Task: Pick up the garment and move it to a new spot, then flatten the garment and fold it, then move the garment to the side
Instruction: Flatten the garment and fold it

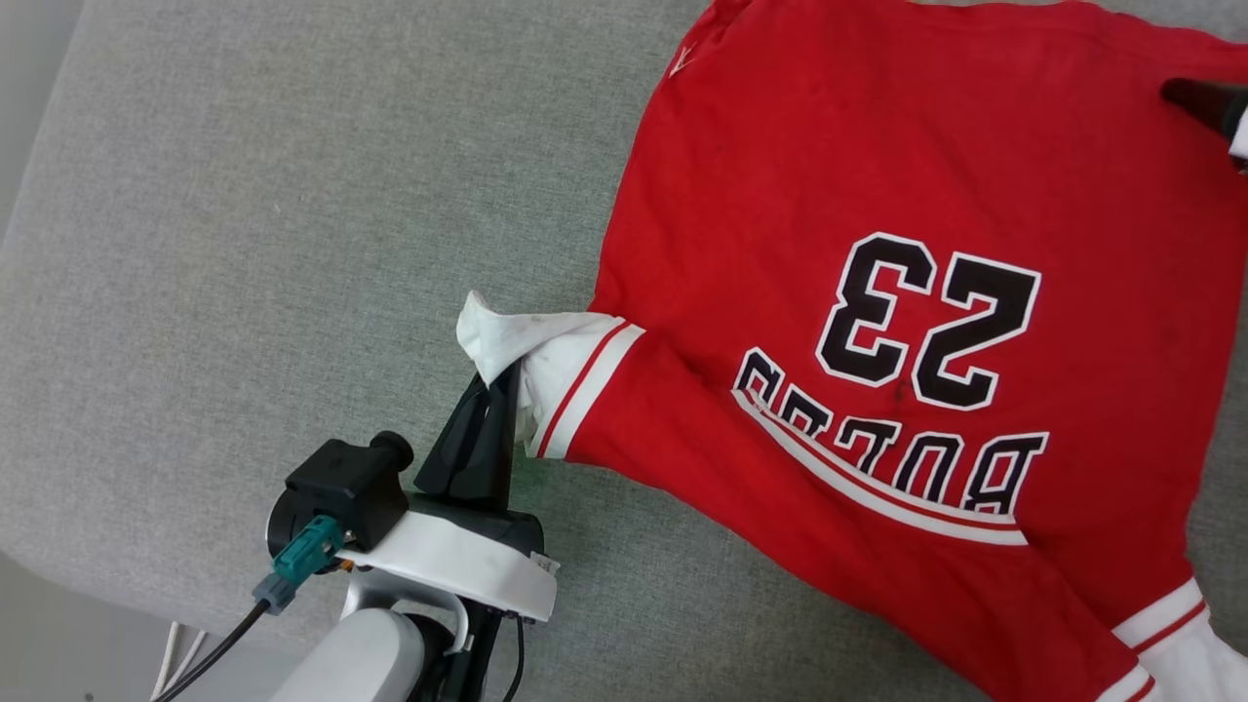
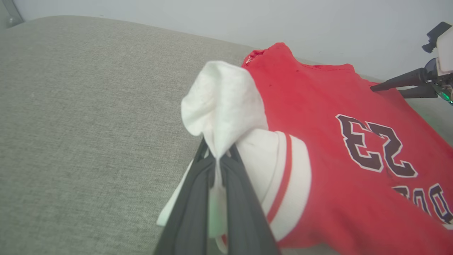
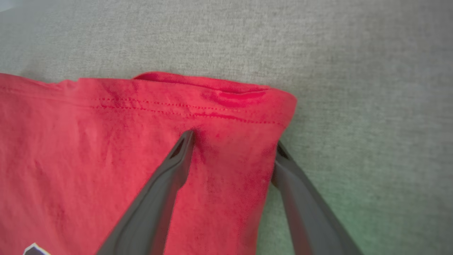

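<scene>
Two grippers: left gripper (image 2: 218, 156) clamped tight on garment (image 1: 780, 195) white sleeve (image 2: 226, 95); right gripper (image 3: 234, 142) spread wide, straddling hem corner (image 3: 276, 102).

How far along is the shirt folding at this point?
Done: the red jersey lies spread, print up, on the grey cushion. In hand: left gripper shut on the white sleeve; right gripper open astride a hem corner. Remaining: flattening, folding, moving aside.

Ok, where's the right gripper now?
The right gripper is at the head view's upper right, jaws open, straddling the garment's far hem corner.
</scene>
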### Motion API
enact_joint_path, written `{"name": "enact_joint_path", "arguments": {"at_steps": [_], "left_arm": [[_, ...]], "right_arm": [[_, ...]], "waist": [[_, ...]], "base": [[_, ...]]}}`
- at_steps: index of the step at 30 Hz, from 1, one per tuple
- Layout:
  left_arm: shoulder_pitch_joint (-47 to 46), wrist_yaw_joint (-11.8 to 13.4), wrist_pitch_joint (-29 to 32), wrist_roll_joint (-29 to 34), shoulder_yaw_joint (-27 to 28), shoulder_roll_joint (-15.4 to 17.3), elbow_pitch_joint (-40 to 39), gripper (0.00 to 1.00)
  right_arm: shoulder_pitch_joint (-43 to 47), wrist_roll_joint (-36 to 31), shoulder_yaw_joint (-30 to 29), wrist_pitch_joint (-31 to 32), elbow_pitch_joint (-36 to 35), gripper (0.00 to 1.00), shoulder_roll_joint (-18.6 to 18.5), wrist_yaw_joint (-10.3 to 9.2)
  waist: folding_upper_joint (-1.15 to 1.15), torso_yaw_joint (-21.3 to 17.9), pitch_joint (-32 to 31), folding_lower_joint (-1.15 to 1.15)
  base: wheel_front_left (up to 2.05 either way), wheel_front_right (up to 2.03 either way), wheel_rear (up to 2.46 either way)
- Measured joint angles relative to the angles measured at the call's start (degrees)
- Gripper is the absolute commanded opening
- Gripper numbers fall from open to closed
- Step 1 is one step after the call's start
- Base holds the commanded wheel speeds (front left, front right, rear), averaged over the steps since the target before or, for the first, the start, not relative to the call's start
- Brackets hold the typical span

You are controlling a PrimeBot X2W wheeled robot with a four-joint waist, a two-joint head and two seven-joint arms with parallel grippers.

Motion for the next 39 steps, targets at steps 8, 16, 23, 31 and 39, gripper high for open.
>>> {"name": "enact_joint_path", "arguments": {"at_steps": [8,16,23,31,39], "left_arm": [[-0.4,-0.6,-0.6,-0.7,0.1,-0.5,2.3,0.00],[4.4,0.7,-0.6,-3.2,2.8,1.8,4.0,0.00],[10.0,2.3,-0.4,-5.6,5.4,3.6,4.9,0.00],[14.8,3.6,1.3,-7.4,6.2,5.5,4.8,0.00],[16.6,4.2,2.6,-8.3,6.6,6.9,4.7,0.00]], "right_arm": [[-2.5,-4.2,-2.9,3.9,5.4,0.00,-0.3,0.01],[4.0,-4.6,8.9,2.6,-5.5,0.00,-5.2,0.02],[23.9,1.4,9.9,4.3,-19.8,0.00,-8.7,0.02],[57.3,4.3,1.0,8.6,-36.7,0.00,-5.0,0.01],[75.9,3.7,-4.0,9.7,-44.9,1.00,7.1,0.00]], "waist": [[0.00,0.8,-1.1,0.00],[0.00,-2.0,-9.9,0.00],[0.00,-6.5,-17.6,-0.01],[0.00,-13.2,-24.3,-0.02],[0.00,-18.1,-27.3,-0.03]], "base": [[0.00,0.00,0.00],[0.00,0.00,0.00],[0.00,0.00,0.00],[0.00,0.00,0.00],[0.00,0.00,0.00]]}}
